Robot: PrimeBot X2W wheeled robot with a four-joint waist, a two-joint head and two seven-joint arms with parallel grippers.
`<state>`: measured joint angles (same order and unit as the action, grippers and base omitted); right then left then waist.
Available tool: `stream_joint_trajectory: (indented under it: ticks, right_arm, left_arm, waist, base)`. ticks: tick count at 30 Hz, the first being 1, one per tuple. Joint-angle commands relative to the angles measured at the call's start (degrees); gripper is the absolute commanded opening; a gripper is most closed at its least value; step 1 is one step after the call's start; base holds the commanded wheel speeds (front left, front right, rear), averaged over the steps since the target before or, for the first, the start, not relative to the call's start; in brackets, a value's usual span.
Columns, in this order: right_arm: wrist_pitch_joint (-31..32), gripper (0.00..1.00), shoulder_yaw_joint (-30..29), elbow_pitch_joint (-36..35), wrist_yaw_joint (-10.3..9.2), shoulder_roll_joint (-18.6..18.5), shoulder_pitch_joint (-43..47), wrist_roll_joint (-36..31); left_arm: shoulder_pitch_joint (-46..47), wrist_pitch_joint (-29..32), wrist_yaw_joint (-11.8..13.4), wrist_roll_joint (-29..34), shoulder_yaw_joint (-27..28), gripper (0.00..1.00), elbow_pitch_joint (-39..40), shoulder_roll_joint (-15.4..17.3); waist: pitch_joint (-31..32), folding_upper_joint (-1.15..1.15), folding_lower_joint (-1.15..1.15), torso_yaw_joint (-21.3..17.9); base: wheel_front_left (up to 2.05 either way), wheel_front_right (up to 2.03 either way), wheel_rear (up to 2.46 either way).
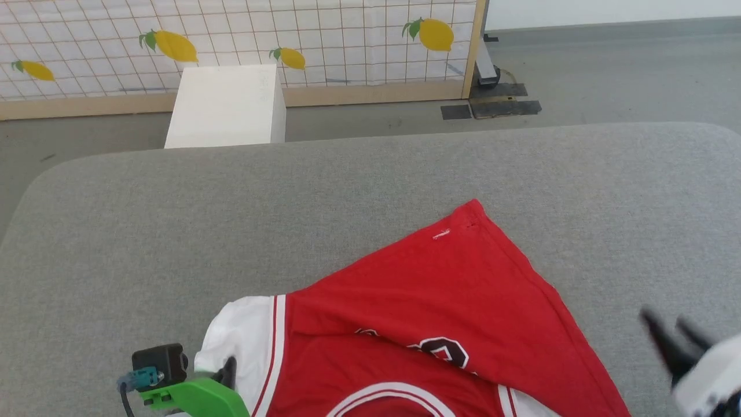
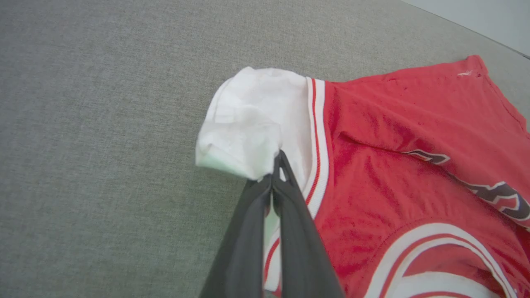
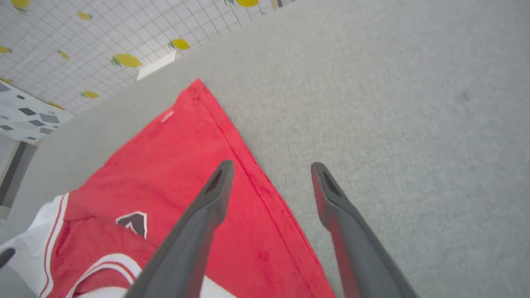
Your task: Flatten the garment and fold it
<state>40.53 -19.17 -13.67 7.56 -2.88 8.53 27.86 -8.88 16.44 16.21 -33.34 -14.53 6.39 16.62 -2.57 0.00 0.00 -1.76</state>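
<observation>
A red jersey T-shirt (image 1: 440,289) was laid front-up on the grey fabric-covered tabletop (image 1: 173,220), toward the near edge. One hem corner was pointed away from the robot, and the body was creased across the lettering. Its white sleeve (image 2: 252,116), edged with red-and-white striped trim, was bunched at the shirt's left side. The left pincer (image 2: 276,165) was seen closed tight, fingers pressed together, with a fold of that sleeve's white cloth nipped at the tips. The right pincer (image 3: 272,166) was held wide apart with nothing between the fingers, over the shirt's right side edge: one finger was seen over red cloth, the other over bare tabletop. In the head view it was blurred, so whether it touched the surface could not be told; it seemed lifted clear. Beyond the tabletop, a white box (image 1: 226,107) was set on the grey floor (image 1: 608,75) before a gridded panel printed with lemons (image 1: 324,35).
</observation>
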Motion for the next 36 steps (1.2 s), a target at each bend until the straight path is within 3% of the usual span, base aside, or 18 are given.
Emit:
stream_joint_trajectory:
  ticks: [1,7,12,17,18,24,30,31,32,33,36]
  right_arm:
    - [-2.04,1.0,-0.18,-0.45,-0.08,-0.01,-3.81,0.05]
    - [-2.04,1.0,4.44,2.22,-0.08,-0.13,-17.71,-6.98]
    - [6.01,1.0,10.02,10.89,-0.08,-1.22,-28.9,-15.47]
    - [13.84,1.0,16.08,19.72,-0.08,-4.42,-37.67,-20.73]
    - [16.29,1.0,18.66,24.56,-0.08,-6.42,-41.61,-23.36]
    - [17.51,1.0,22.88,30.98,-0.08,-8.14,-44.89,-25.94]
    - [16.49,1.0,28.16,34.97,-0.08,-9.66,-44.85,-23.95]
    - [16.34,0.47,28.3,35.38,-0.08,-9.81,-44.89,-23.37]
    - [16.03,0.3,28.45,35.54,-0.08,-9.95,-45.0,-22.98]
    - [15.45,0.0,28.51,35.55,-0.08,-10.17,-45.1,-22.32]
    - [13.76,0.0,27.41,34.66,-0.08,-10.6,-45.0,-20.11]
  left_arm:
    - [-0.56,-0.39,0.28,-0.03,0.14,0.0,0.26,0.35]
    - [1.07,-0.51,0.06,0.32,0.09,0.0,1.17,0.76]
    - [3.44,-0.64,-0.31,0.75,-0.13,0.0,2.15,0.95]
    - [6.27,-0.99,-1.15,1.05,-0.72,0.0,2.78,0.78]
    - [7.74,-1.46,-1.63,1.23,-1.43,0.0,2.9,0.19]
    - [9.46,-2.27,-2.34,1.28,-2.47,0.0,2.36,-0.76]
    - [10.33,-2.95,-2.6,1.18,-2.85,0.0,1.32,-1.29]
    - [10.33,-3.04,-2.6,1.15,-2.84,0.0,1.1,-1.29]
    - [10.31,-3.1,-2.61,1.13,-2.83,0.0,0.92,-1.25]
    - [10.29,-3.09,-2.64,1.12,-2.88,0.0,0.72,-1.2]
    - [10.26,-3.08,-2.72,1.17,-3.0,0.0,0.34,-0.98]
  waist:
    - [-0.77,0.0,0.0,0.38]
    - [-4.0,0.0,0.0,2.44]
    - [-7.91,0.0,0.0,5.48]
    - [-12.33,0.0,0.0,9.02]
    - [-14.82,0.0,0.0,10.91]
    - [-18.2,0.0,0.0,12.75]
    - [-19.06,0.0,0.0,12.52]
    - [-18.9,0.0,0.0,12.24]
    - [-18.64,0.0,0.0,11.93]
    - [-18.24,0.0,0.0,11.6]
    - [-16.53,0.0,0.0,10.65]
  base:
    - [0.0,0.0,0.0]
    - [0.0,0.0,0.0]
    - [0.0,0.0,0.0]
    - [0.0,0.0,0.0]
    - [0.0,0.0,0.0]
    - [0.0,0.0,0.0]
    - [0.0,0.0,0.0]
    - [0.0,0.0,0.0]
    - [0.0,0.0,0.0]
    - [0.0,0.0,0.0]
    - [0.0,0.0,0.0]
